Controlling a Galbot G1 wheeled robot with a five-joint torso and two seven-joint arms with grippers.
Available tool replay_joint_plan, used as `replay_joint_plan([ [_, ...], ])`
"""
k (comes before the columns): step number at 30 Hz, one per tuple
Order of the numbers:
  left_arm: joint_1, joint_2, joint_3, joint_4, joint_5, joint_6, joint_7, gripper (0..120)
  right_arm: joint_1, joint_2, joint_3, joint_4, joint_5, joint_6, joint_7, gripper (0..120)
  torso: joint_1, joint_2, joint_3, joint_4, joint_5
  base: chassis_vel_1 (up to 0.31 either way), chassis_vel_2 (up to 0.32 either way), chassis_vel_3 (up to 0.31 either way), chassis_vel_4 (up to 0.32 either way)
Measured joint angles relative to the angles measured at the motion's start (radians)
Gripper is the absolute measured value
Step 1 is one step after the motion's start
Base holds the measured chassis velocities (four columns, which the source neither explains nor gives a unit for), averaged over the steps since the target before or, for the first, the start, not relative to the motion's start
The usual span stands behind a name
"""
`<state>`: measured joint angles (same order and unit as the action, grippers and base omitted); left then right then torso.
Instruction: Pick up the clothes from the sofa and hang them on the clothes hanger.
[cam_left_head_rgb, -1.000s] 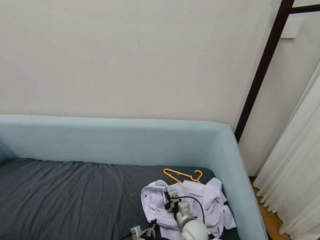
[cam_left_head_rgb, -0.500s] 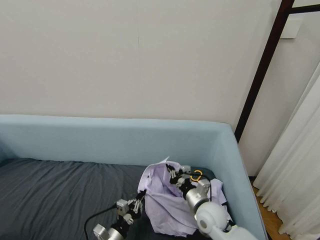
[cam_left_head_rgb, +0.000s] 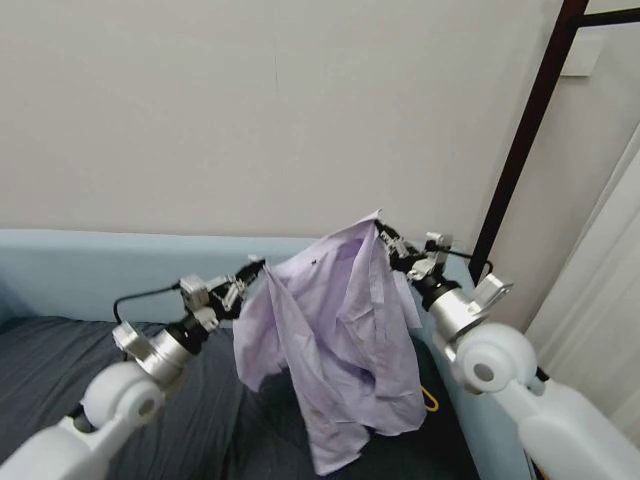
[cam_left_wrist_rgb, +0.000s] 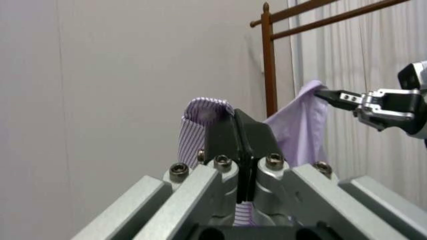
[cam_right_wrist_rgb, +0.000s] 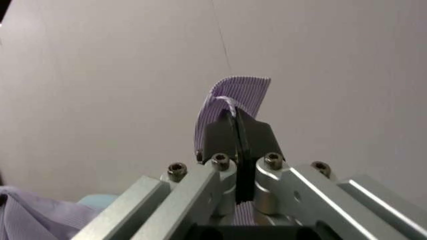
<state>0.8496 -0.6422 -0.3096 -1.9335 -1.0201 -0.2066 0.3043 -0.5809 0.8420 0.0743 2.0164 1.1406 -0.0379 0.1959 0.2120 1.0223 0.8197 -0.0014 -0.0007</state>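
left gripper: pinching shirt edge above sofa
right gripper: pinching opposite edge
step: holding shirt spread; hanging not yet done
next: likely calling for carrying toward rack

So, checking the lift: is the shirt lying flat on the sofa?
No, the shirt hangs raised, pinched between the left claw and right claw.

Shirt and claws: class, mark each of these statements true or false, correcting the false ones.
1. The shirt hangs between the left claw and the right claw. True.
2. The left claw is open. False: it is shut on the shirt.
3. The shirt is draped over the wooden rack. False: the rack stands apart, to the right; the claws hold the shirt.
4. The right claw holds its corner higher than the left. True.
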Motion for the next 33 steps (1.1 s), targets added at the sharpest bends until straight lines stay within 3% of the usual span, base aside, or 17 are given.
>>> replay_joint_plan([
  [4,-0.103,0.078,-0.005,0.002,-0.073,0.015,-0.027,0,0.090,-0.038,-0.016,0.038,0.054,-0.036,0.058,0,0.000,0.000,0.000,0.0003,-0.0003,0.000,0.000,0.000,0.000],
  [10,-0.209,0.106,-0.030,-0.001,-0.107,0.049,-0.045,0,0.196,-0.093,-0.027,0.079,0.092,-0.084,0.062,0,0.000,0.000,0.000,0.0000,-0.0003,0.000,0.000,0.000,0.000],
  [13,-0.217,0.106,-0.046,-0.002,-0.106,0.064,-0.053,0,0.186,-0.110,-0.021,0.095,0.092,-0.107,0.062,0,0.000,0.000,0.000,0.0002,-0.0003,0.000,0.000,0.000,0.000],
  [18,-0.112,0.087,-0.059,-0.009,-0.053,0.093,-0.073,0,0.054,-0.133,-0.008,0.112,-0.001,-0.183,0.077,0,0.000,0.000,0.000,0.0001,-0.0001,0.000,0.000,0.000,0.000],
  [20,-0.010,0.041,-0.044,-0.023,-0.007,0.120,-0.076,0,-0.058,-0.136,0.002,0.111,-0.081,-0.235,0.101,0,0.000,0.000,0.000,0.0004,-0.0001,0.000,0.000,0.000,0.000],
  [23,0.047,-0.012,-0.022,-0.030,0.024,0.155,-0.084,0,-0.161,-0.127,0.007,0.108,-0.137,-0.259,0.134,0,0.000,0.000,0.000,-0.0001,-0.0004,0.000,0.000,0.000,0.000],
  [27,0.130,-0.081,0.003,-0.019,0.171,0.285,-0.085,0,-0.355,-0.076,0.009,0.086,-0.256,-0.294,0.180,0,0.000,0.000,0.000,-0.0005,-0.0001,0.000,0.000,0.000,0.000],
  [33,0.169,-0.089,-0.021,0.007,0.336,0.368,-0.015,0,-0.439,0.005,-0.019,0.035,-0.364,-0.291,0.189,0,0.000,0.000,0.000,0.0002,0.0000,0.000,0.000,0.000,0.000],
])
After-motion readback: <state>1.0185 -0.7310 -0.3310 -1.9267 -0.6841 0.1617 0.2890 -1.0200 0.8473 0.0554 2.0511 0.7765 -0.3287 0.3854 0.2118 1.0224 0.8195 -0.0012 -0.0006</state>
